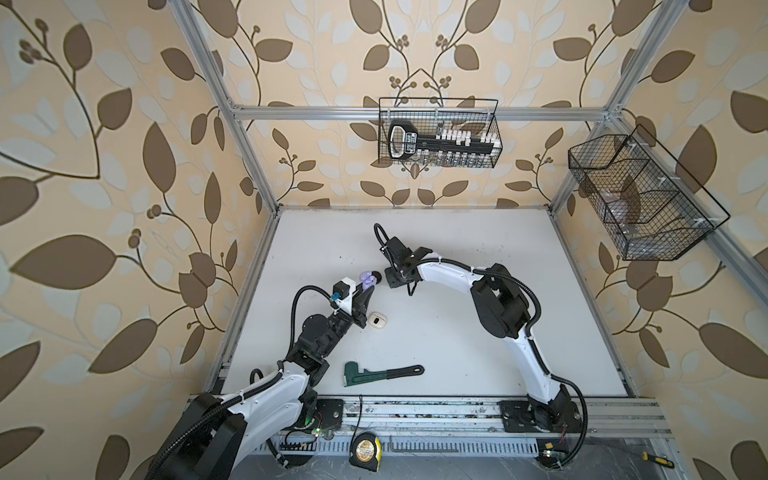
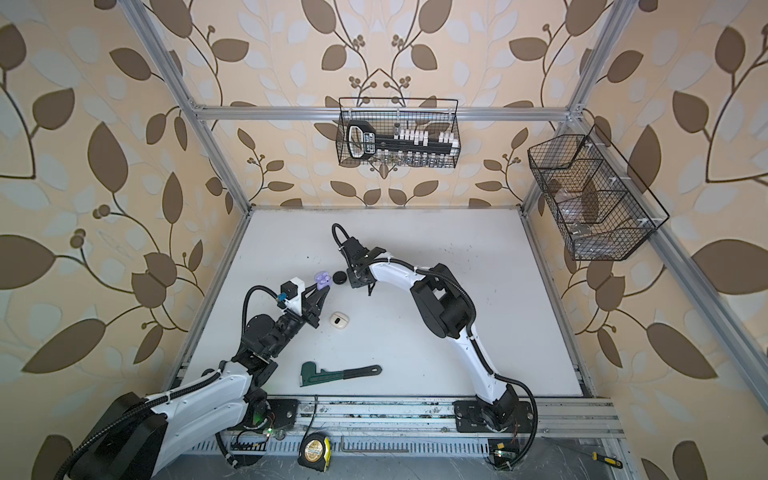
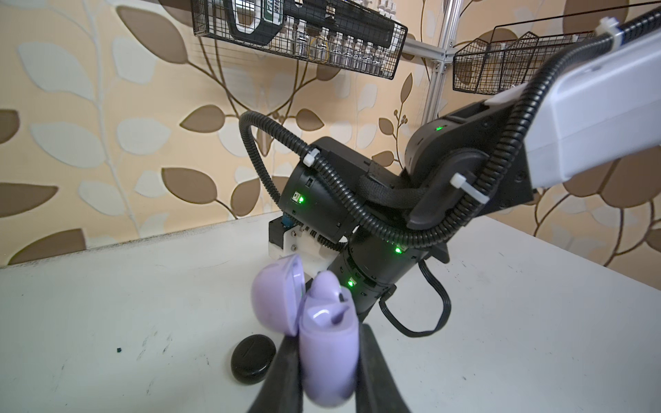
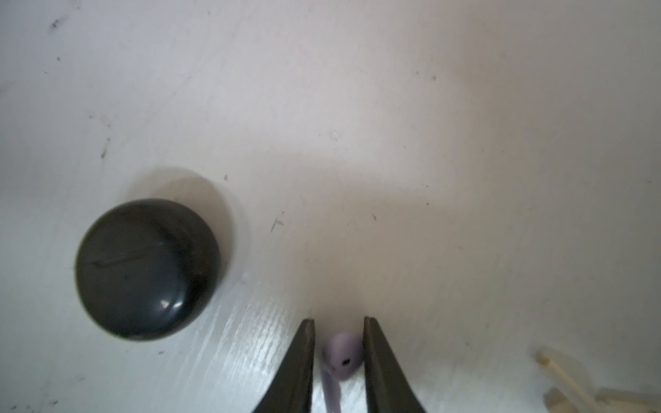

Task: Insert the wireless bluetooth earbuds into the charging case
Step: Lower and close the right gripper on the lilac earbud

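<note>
My left gripper (image 3: 327,345) is shut on a lilac charging case (image 3: 327,357), held off the table with its lid (image 3: 277,296) swung open; in both top views the case (image 1: 367,279) (image 2: 322,281) sits at that gripper's tips. My right gripper (image 4: 339,320) points down at the white table (image 4: 429,143), part open around a lilac earbud (image 4: 344,354), stem trailing back between the fingers. A shut black case (image 4: 146,268) (image 1: 377,275) lies right beside it. A white case (image 1: 377,321) (image 2: 339,321) lies nearer the front. Black earbuds are out of view.
A green pipe wrench (image 1: 376,372) lies near the table's front edge. A tape measure (image 1: 365,451) and a hex key (image 1: 419,448) rest on the front rail. Wire baskets hang on the back wall (image 1: 438,133) and the right wall (image 1: 640,195).
</note>
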